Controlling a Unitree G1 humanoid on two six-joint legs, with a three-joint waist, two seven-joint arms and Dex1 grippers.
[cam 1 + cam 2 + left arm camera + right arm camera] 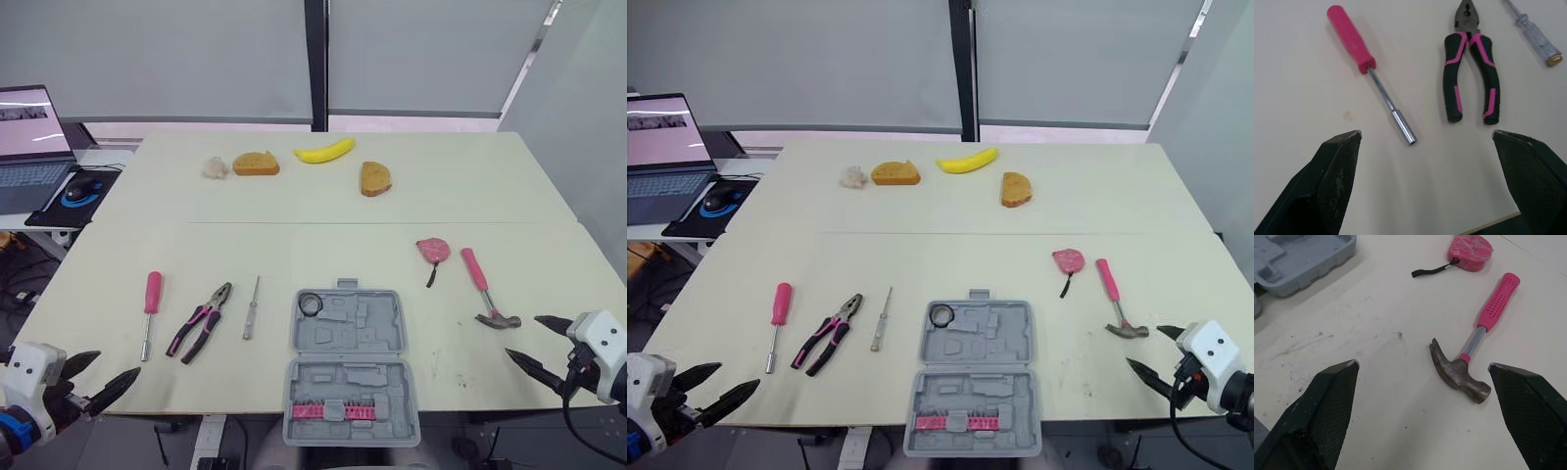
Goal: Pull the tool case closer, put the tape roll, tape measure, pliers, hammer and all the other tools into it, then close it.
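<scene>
The tool case [348,367] lies open at the near edge of the desk [294,245], tape roll [311,304] inside. The left jaws and right jaws hang released, empty. Loading appears in hand; next, the right jaws likely must grasp the nearby hammer [484,289].

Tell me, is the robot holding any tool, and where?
Nothing is held. Both pincers are open and empty: left pincer by the pliers, right pincer by the hammer.

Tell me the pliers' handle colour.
The pliers have black handles with pink stripes, clearest in the left wrist view.
</scene>
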